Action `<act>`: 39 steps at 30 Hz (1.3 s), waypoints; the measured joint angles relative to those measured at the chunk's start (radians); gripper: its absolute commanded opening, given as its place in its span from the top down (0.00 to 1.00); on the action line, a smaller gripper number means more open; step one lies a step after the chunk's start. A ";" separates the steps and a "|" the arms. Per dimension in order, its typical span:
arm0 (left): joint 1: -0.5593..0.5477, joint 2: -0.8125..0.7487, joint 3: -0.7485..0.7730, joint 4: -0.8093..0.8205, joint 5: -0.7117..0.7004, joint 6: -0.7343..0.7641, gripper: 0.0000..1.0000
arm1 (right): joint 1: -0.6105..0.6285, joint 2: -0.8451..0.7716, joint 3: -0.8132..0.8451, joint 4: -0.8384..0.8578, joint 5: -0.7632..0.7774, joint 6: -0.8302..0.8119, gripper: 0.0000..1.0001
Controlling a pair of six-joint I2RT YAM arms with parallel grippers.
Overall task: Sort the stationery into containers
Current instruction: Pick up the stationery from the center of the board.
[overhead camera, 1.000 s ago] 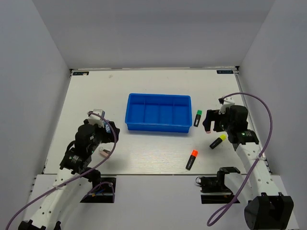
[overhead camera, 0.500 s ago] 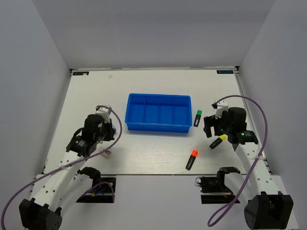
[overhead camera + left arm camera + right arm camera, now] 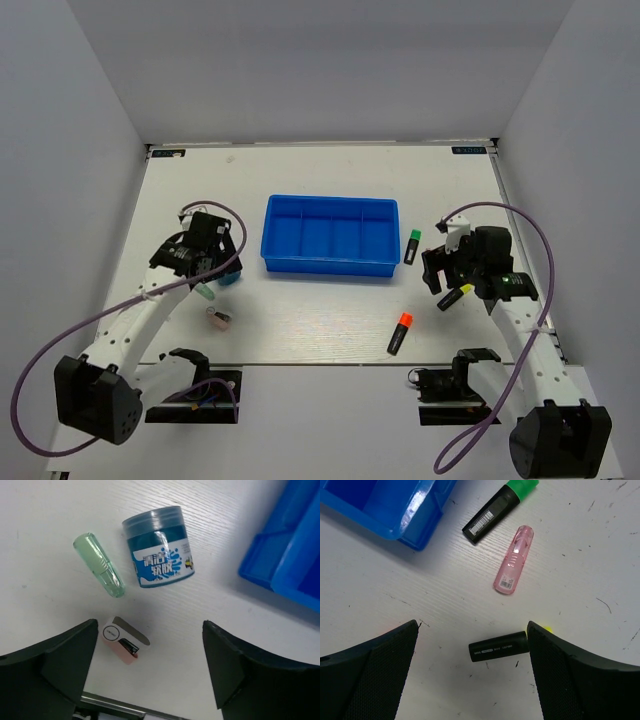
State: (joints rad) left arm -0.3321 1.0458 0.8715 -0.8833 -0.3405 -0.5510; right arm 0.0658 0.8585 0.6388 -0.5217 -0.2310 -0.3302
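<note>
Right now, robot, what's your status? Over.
Both open, empty: left gripper by the blue jar, right gripper by the yellow highlighter. Nothing in the blue tray. Nothing blocking.

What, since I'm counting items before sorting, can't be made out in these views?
Pink piece: top view, hidden under the right tool.
Yellow highlighter: right wrist view, cap behind the tool; top view, partly under it.
Green highlighter: right wrist view, cap cut by the top edge.
Tray: both wrist views, cut by the frame edge.
</note>
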 measured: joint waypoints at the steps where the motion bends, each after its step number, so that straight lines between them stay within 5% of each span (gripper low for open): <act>1: 0.013 0.017 -0.001 0.001 -0.006 -0.028 0.09 | 0.000 -0.007 0.000 0.000 -0.002 0.000 0.10; 10: 0.109 0.277 -0.032 0.120 0.046 -0.207 0.10 | 0.000 -0.022 0.000 -0.001 -0.019 0.000 0.10; 19: 0.118 0.481 -0.010 0.227 0.068 -0.235 0.15 | 0.000 -0.026 0.000 -0.003 -0.036 -0.001 0.10; 22: 0.129 0.525 -0.010 0.251 0.070 -0.232 0.27 | 0.000 -0.028 0.000 -0.003 -0.041 -0.004 0.10; 30: 0.152 0.568 0.035 0.269 0.076 -0.164 0.94 | 0.000 -0.028 0.000 -0.004 -0.057 -0.013 0.10; 39: 0.116 0.516 0.118 0.177 0.125 -0.029 1.00 | 0.000 -0.029 0.000 -0.005 -0.067 -0.015 0.10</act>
State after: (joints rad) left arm -0.2161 1.5620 0.9894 -0.7063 -0.2153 -0.5800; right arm 0.0654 0.8299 0.6388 -0.5266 -0.2977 -0.3450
